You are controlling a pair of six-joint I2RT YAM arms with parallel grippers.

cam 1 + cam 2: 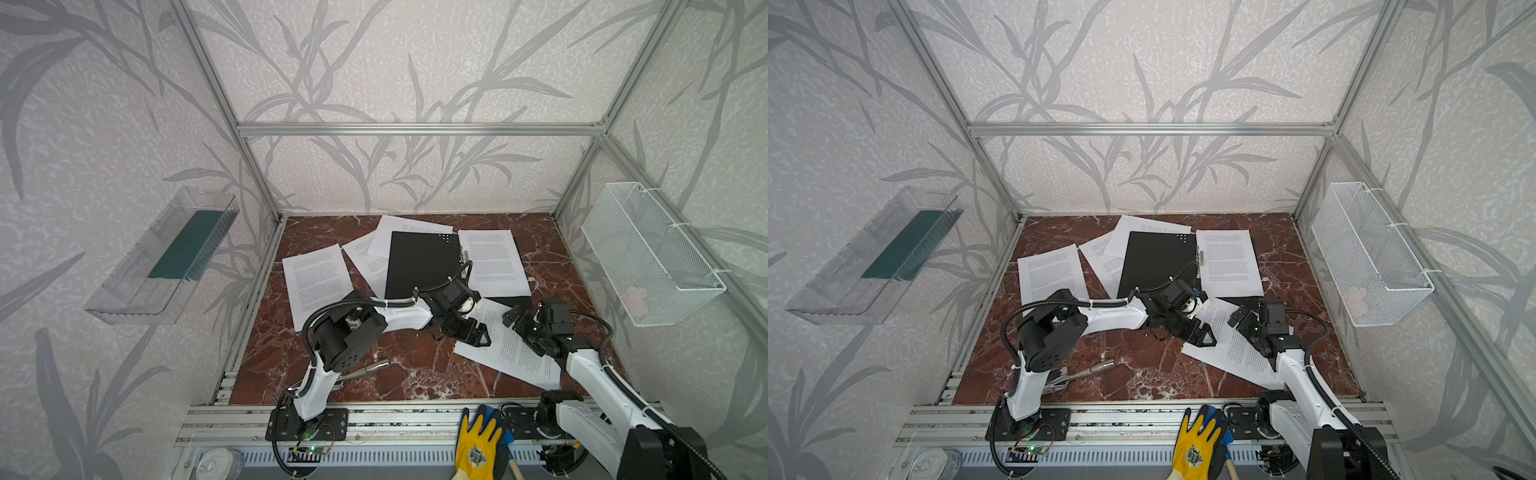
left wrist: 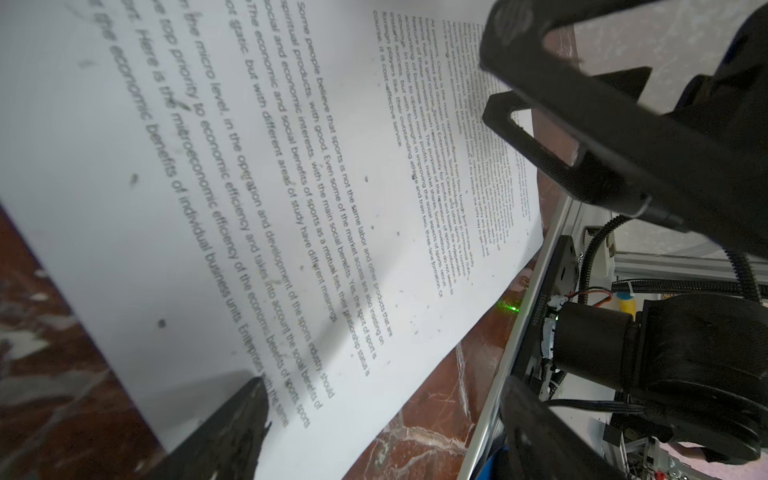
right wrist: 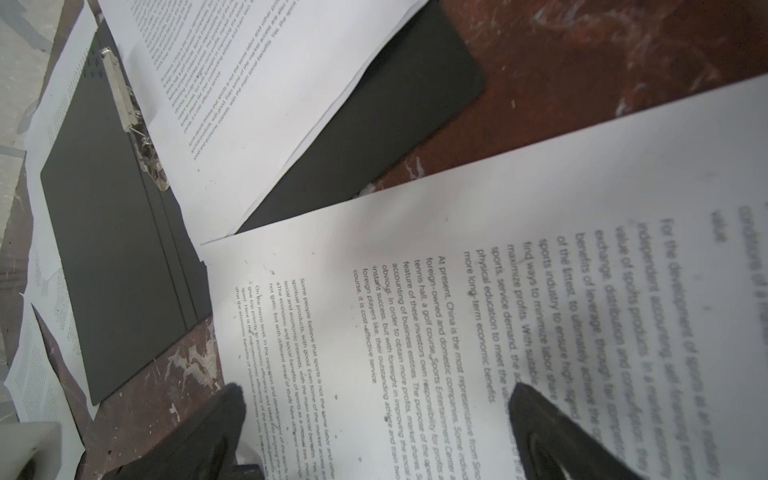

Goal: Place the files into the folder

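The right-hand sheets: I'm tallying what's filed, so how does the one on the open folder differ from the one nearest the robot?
The far sheet lies on the folder's right half; the near sheet mostly on the table. The far sheet sits square with the folder; the near sheet is skewed. The left gripper and right gripper, jaws open, are at the near sheet, not the far sheet. Both: white, printed.

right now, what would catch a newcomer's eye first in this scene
A black open folder lies at the back middle of the red marble table, with white printed sheets scattered around it, one lying on its right half. The left arm and right arm both bend over the front-right sheet, jaws open. A yellow glove lies on the front rail.
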